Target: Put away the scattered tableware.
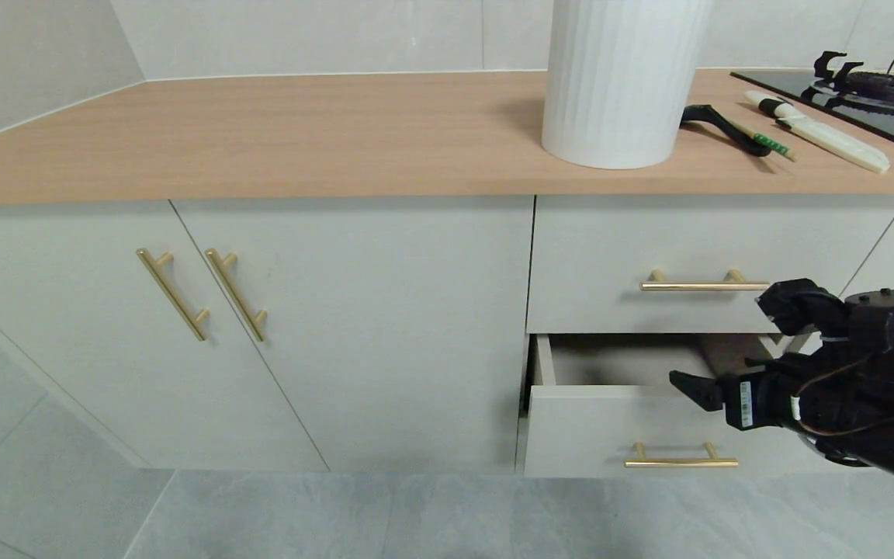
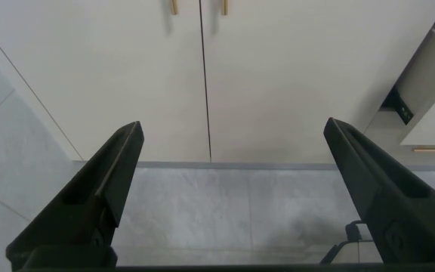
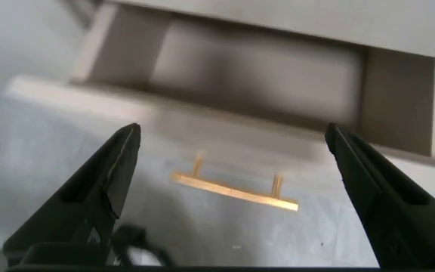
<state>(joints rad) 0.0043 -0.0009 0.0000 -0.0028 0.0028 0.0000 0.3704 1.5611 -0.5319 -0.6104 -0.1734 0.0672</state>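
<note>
Three pieces of tableware lie at the right end of a smooth, wood-grain surface (image 1: 299, 140), between a tall white ribbed container (image 1: 618, 78), whose top is cut off by the frame, and a black glass stove (image 1: 881, 93) that runs off the right edge. The cream knife (image 1: 819, 136), long and flat, lies on a diagonal from back-left to front-right, and which end is the handle is hard to make out. Just beside it a curved black utensil (image 1: 719, 124) starts at the container's base and points the same way. A thin stick (image 1: 765, 141) with a green band lies on or against the black utensil; whether it is a chopstick cannot be told. Below the surface, the matte pale-grey cabinet front carries two doors with slim brass bar handles (image 1: 171, 293), a closed upper drawer (image 1: 610, 264) and a lower drawer (image 1: 610, 404) pulled partly out, its own brass handle (image 1: 680, 462) horizontal. The right claw (image 1: 720, 339) hangs in front of the lower drawer's right half with its black fingers spread wide and nothing between them. The arm behind it hides the right part of the drawer's interior. From the right wrist, the claw (image 3: 232, 134) frames the drawer's dim, blurred inside and its handle (image 3: 236, 190). The left claw (image 2: 232, 127) is likewise spread and holds nothing, low before the seam of the two doors (image 2: 206, 83) and the grey tiled floor (image 2: 225, 211).
</note>
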